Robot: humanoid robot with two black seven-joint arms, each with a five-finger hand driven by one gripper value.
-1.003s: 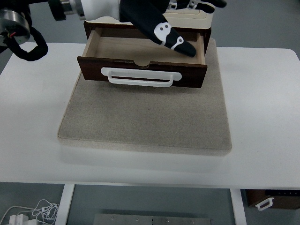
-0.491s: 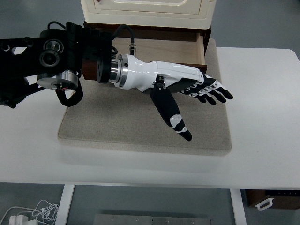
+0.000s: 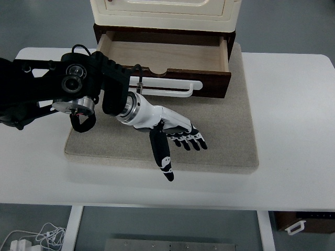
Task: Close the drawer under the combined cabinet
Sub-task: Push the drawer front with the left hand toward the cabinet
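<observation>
The fingers [image 3: 189,140] of the left hand [image 3: 175,133] are spread and straight, holding nothing, their black tips pointing toward the right of the picture; the thumb [image 3: 161,159] juts separately toward the near edge. The hand hovers over the beige mat [image 3: 220,141], in front of the drawer and apart from it, with no contact visible. Behind the hand a white forearm shell meets a silver wrist ring [image 3: 131,107], and the bulky black arm [image 3: 47,94] runs off to the picture's left edge, covering the drawer front's left end (a black cable loops below the joint).

The drawer [image 3: 162,55] stands pulled out from the base of the combined cabinet [image 3: 165,13], its light wooden inside bare and in full view. Its dark brown front panel carries a long white handle [image 3: 172,88], of which the right part shows past the arm. The cabinet's upper body is cream-coloured with a dark brown lower frame, and it sits at the far edge of the mat.

The mat lies on the white bench [image 3: 293,104]. Under the bench, at the lower left, a bundle of white cables [image 3: 36,238] lies on the floor, and at the lower right corner a 2nd dark brown piece with a white handle [image 3: 296,226] shows.
</observation>
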